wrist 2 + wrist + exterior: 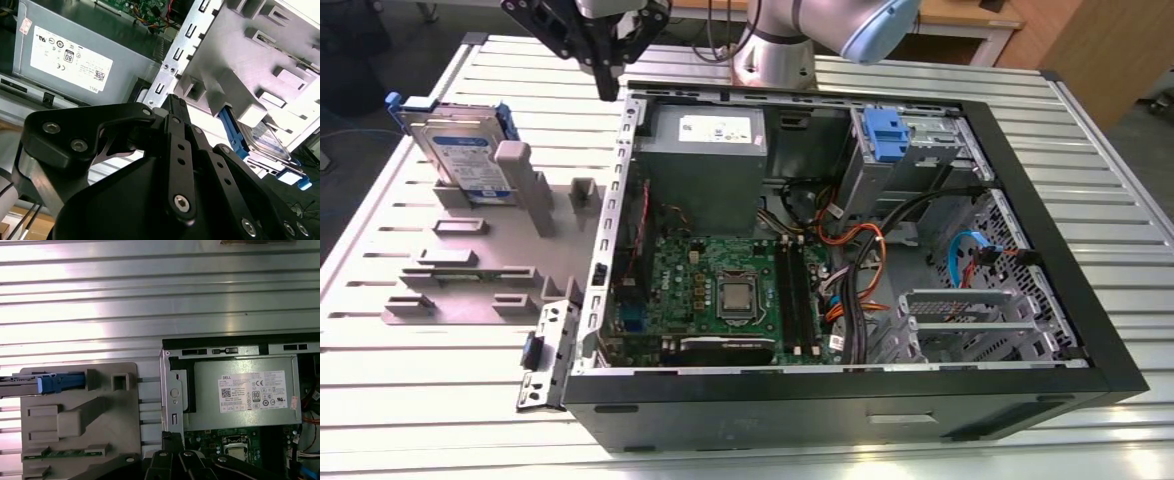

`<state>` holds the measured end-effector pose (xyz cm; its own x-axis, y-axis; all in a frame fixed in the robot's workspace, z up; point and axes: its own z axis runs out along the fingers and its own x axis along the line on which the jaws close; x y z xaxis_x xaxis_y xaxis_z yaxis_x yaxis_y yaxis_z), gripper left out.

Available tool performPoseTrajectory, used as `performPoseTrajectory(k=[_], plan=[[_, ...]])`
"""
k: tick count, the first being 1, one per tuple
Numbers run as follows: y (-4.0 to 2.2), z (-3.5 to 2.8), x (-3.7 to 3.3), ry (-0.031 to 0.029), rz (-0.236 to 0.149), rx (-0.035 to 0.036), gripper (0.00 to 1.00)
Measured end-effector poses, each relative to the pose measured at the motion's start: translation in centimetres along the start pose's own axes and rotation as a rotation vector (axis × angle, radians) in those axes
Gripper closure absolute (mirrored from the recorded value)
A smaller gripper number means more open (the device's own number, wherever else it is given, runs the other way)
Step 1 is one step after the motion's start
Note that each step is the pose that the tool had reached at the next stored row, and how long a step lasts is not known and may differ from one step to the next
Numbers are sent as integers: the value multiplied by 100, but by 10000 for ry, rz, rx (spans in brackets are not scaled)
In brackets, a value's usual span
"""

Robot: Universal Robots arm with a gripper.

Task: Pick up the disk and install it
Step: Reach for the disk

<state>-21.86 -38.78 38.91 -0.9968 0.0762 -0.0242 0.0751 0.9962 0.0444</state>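
The gripper, jaws pinched together empty, is hovering apart from the upright disk, seemingly stiff, fragile, best gripped by its blue-framed edges.

arm: silver-grey tube | joint cap: light blue | tool: black linkages, silver hex screws

A white printed label stood on the power supply; another, white and blue, covered the disk.
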Motion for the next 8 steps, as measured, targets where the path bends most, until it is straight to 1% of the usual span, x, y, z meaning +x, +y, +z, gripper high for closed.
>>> performPoseTrajectory(k=[8], plan=[[-1,-1,101,0,1,0,89]])
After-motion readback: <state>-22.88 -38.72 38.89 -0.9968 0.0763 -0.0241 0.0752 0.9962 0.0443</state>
